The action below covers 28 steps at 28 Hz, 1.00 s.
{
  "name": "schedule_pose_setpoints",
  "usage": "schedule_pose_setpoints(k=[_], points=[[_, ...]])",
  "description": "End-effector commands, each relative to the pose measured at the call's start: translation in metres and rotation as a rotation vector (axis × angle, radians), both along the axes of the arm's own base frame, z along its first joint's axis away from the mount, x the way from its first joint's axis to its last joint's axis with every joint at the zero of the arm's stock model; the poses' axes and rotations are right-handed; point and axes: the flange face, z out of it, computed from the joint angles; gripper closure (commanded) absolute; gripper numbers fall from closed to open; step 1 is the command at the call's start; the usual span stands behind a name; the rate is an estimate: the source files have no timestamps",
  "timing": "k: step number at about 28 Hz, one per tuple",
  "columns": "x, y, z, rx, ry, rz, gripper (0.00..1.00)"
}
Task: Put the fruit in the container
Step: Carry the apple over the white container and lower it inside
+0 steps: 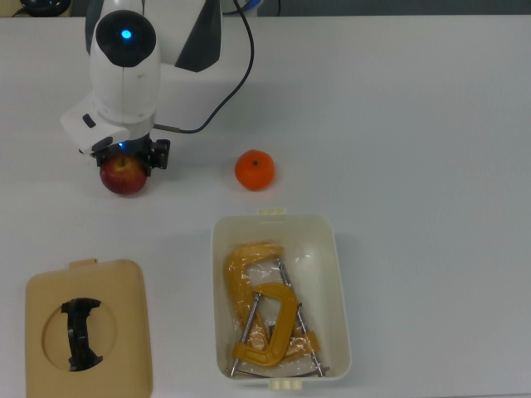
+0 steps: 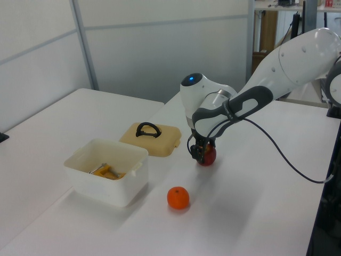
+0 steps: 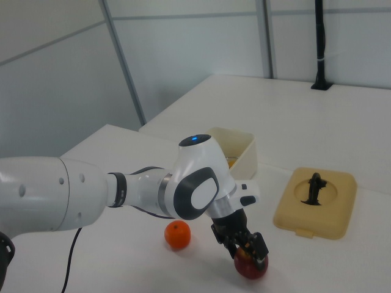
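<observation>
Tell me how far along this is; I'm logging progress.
Done: nothing yet; the container holds only yellow clamps. In hand: the claw sits down over the apple, which rests on the table. Left: lifting it across, then the orange.

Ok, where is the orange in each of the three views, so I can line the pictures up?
Top view: the orange lies centre-left, just above the container's short end.
Left view: the orange sits low and central, at the container's right.
Right view: the orange is low and centre-left, left of the gripper.
Shared landmark: the tan lid with its black handle.
</observation>
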Motion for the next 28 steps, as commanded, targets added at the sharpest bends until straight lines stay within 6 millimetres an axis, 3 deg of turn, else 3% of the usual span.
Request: schedule_pose_setpoints(k=[1, 3, 4, 11, 17, 21, 22, 24, 28], points=[[0.006, 0.001, 0.023, -0.009, -0.064, -0.032, 1.0], [0.005, -0.001, 0.038, 0.005, -0.091, -0.048, 1.0], [0.007, -0.001, 0.057, 0.038, -0.129, -0.077, 1.0], [0.04, 0.013, 0.126, 0.161, -0.267, -0.216, 1.0], [0.066, 0.053, 0.147, 0.209, -0.363, -0.302, 1.0], [0.078, 0.082, 0.147, 0.239, -0.424, -0.332, 0.99], [0.082, 0.1, 0.149, 0.257, -0.464, -0.341, 0.99], [0.085, 0.114, 0.15, 0.275, -0.498, -0.353, 0.99], [0.089, 0.149, 0.14, 0.302, -0.511, -0.372, 0.99]])
